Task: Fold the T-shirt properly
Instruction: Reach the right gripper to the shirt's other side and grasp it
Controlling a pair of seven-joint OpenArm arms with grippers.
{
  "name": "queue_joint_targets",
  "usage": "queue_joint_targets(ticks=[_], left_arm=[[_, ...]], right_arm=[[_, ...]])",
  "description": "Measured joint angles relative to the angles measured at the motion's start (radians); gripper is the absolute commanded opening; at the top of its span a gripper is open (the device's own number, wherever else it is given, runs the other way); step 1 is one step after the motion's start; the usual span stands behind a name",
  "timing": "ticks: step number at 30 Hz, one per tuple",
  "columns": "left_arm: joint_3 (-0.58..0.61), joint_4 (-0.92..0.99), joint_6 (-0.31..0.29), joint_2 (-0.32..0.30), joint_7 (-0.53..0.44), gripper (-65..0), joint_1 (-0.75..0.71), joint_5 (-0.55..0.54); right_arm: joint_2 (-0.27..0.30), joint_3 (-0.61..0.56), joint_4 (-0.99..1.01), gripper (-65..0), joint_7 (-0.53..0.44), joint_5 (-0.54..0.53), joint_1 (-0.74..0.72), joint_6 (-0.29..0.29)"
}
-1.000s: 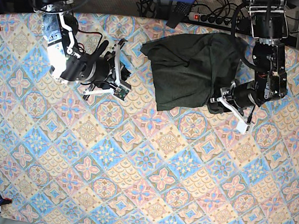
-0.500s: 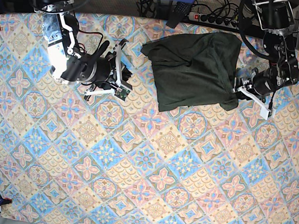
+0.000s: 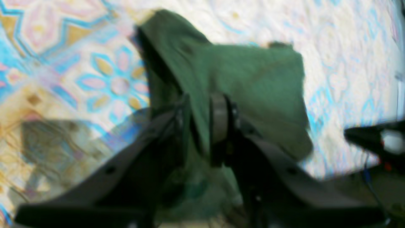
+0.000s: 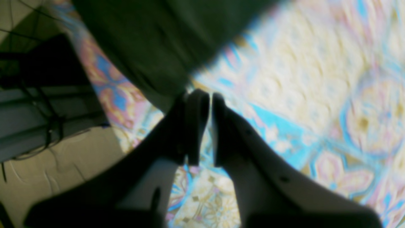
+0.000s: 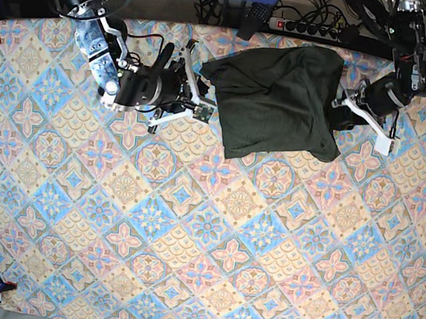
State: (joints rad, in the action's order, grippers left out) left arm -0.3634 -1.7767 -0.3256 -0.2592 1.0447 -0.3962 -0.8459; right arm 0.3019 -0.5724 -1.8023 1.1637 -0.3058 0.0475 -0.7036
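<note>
Your left pincer (image 3: 202, 126) is above the T-shirt (image 5: 278, 101) near the counter's (image 5: 182, 280) far edge; right pincer (image 4: 210, 126) nearly closed, empty.

A robotics lab: a power strip (image 5: 311, 27) with tangled cables (image 5: 216, 8) lies along the frame's top, behind a tile-patterned surface (image 5: 187, 242).
</note>
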Motion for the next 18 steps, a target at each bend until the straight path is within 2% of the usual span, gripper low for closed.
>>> queue_joint_targets(ticks=[2,4,9,16,18], left_arm=[[0.050,-0.056,-0.002,-0.026,0.009,-63.7,-0.046,-0.005],[0.097,-0.090,-0.002,-0.045,0.003,-65.0,-0.068,-0.008],[0.174,-0.098,-0.002,-0.074,0.002,-65.0,-0.107,-0.002],[0.290,-0.099,-0.001,-0.070,0.004,-65.0,-0.132,0.004],[0.319,-0.099,0.006,-0.071,-0.010,-65.0,-0.127,0.047]], right_arm=[[-0.020,-0.021,0.020,-61.5,-0.003,0.102,-0.010,0.008],[-0.046,-0.036,0.056,-61.5,-0.003,0.164,-0.032,0.008],[-0.079,-0.102,0.117,-61.5,-0.020,0.163,-0.096,0.004],[-0.108,-0.102,0.209,-61.5,-0.012,0.175,-0.185,0.008],[-0.126,-0.104,0.221,-61.5,-0.015,0.171,-0.198,0.008]])
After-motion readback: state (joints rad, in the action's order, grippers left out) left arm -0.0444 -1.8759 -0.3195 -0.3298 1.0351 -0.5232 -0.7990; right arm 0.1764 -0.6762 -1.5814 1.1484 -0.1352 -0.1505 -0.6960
